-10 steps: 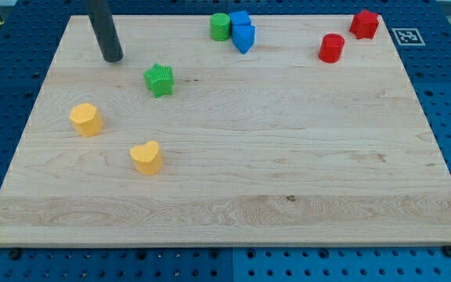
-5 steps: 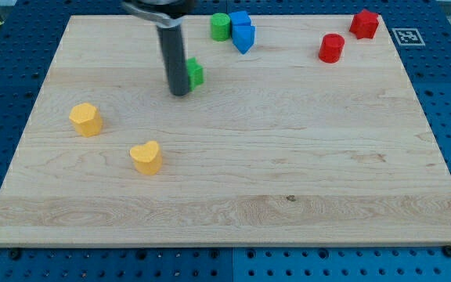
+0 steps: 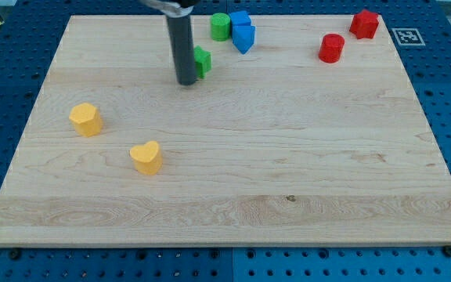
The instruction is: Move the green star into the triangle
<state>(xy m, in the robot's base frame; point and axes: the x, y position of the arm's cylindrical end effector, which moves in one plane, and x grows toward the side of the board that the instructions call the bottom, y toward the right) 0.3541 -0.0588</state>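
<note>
The green star (image 3: 202,61) sits near the view's top, left of centre, half hidden behind my rod. My tip (image 3: 186,81) rests on the board just left of and below the star, touching it. The blue triangle (image 3: 244,38) lies up and to the right of the star, with a gap between them. A blue cube (image 3: 240,20) sits right behind the triangle, and a green cylinder (image 3: 221,27) stands just left of the cube.
A red cylinder (image 3: 331,48) and a red block (image 3: 364,23) are at the view's top right. A yellow hexagonal block (image 3: 85,119) and a yellow heart (image 3: 146,157) are at the left. The wooden board (image 3: 288,196) lies on a blue pegboard.
My tip swept from the top left to the star's left side and pushed it right and up, toward the blue triangle.
</note>
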